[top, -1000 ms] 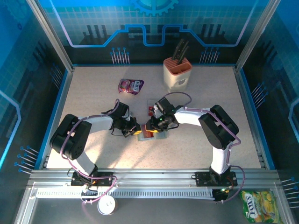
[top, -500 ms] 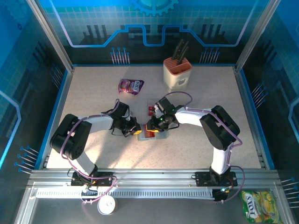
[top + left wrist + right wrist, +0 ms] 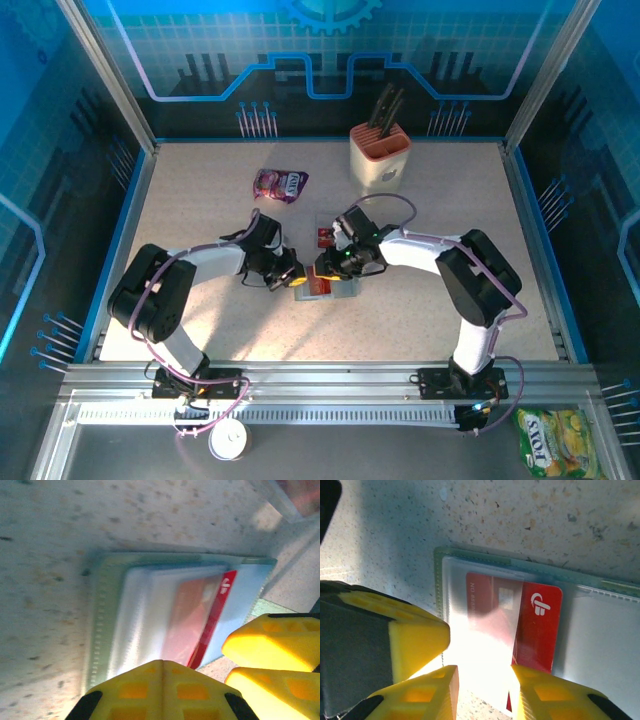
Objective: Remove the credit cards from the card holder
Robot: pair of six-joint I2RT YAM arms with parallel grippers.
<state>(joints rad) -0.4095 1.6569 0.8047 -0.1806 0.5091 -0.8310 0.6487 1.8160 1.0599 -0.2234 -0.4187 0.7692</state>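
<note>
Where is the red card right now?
The red card is half tucked in the open card holder, mid-table in the top view, with the left gripper and right gripper close beside it.

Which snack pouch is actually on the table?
The purple pouch: it lies on the speckled table, left of the knife block. The yellow-green pouch sits off the table, on the near side of the front rail, at the right corner.

At the far side of my speckled table [image 3: 190,220] a beige knife block [image 3: 380,162] stands upright, dark handles [image 3: 388,106] poking out. A purple snack pouch [image 3: 280,184] lies flat, well to its left. Off the table's near edge lies a yellow-green snack bag [image 3: 555,442].
</note>
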